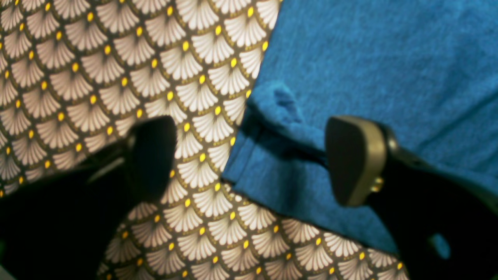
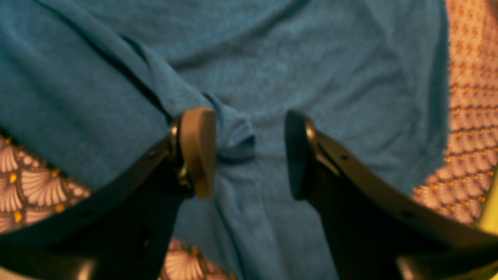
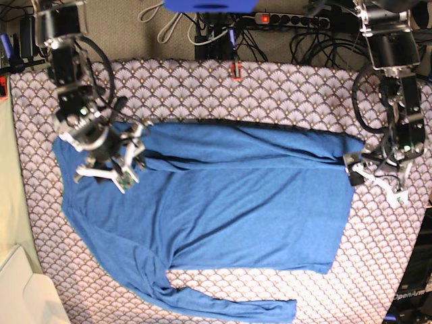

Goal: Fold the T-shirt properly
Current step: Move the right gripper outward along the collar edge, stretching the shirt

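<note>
plain blue long-sleeved knit t-shirt (image 3: 229,216) spread on the scallop-patterned bench (image 3: 270,88), one side folded over lengthwise. left hand (image 1: 249,159) wide at the hem corner, right hand (image 2: 249,155) part open above a pinched ridge, neither holding. next, likely: regrip for the second fold.

The T-shirt (image 3: 223,202) is a plain medium blue all over, without print or marks. The table cover (image 3: 270,88) under it bears a purple-grey scallop pattern: pale cream fans edged in dark lines, each tipped by a small yellow dot. The finger pads (image 1: 352,159) are dull tan and black.
</note>
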You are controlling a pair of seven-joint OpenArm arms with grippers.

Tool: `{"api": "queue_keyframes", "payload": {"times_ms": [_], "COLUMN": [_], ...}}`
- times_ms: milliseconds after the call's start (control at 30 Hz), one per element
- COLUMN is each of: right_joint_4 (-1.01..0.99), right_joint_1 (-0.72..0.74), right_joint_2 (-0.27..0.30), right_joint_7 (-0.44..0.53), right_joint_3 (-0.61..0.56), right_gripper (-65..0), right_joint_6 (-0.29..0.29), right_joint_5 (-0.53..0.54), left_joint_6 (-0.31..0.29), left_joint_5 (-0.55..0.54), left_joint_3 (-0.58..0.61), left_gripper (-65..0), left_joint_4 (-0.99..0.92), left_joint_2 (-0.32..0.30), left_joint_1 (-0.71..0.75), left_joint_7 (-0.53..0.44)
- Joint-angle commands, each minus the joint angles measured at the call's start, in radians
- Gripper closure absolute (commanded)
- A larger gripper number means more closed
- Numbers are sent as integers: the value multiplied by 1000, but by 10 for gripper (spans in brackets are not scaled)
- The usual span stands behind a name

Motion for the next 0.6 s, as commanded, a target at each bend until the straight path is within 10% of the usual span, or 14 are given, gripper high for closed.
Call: {"api": "queue_keyframes", "payload": {"times_ms": [0,567], "right_joint_4": [39,124], "right_joint_1": [6,-231], "right_joint_2": [11,-8], "right_joint_7": [17,25], "right_joint_3": [15,317], "right_gripper": [-299,-298], "right_joint_6": [-2,-2], "right_joint_5": [7,9], "left_joint_6": [-1,-1], "left_joint_5": [-5,-7], "left_joint_3": [-8,-47], "left_gripper": [-618,-628], "left_joint_4": [28,-44], "left_joint_2": [-18,45], "left_joint_1": [-16,145], "left_joint_7": [-11,-180]}}
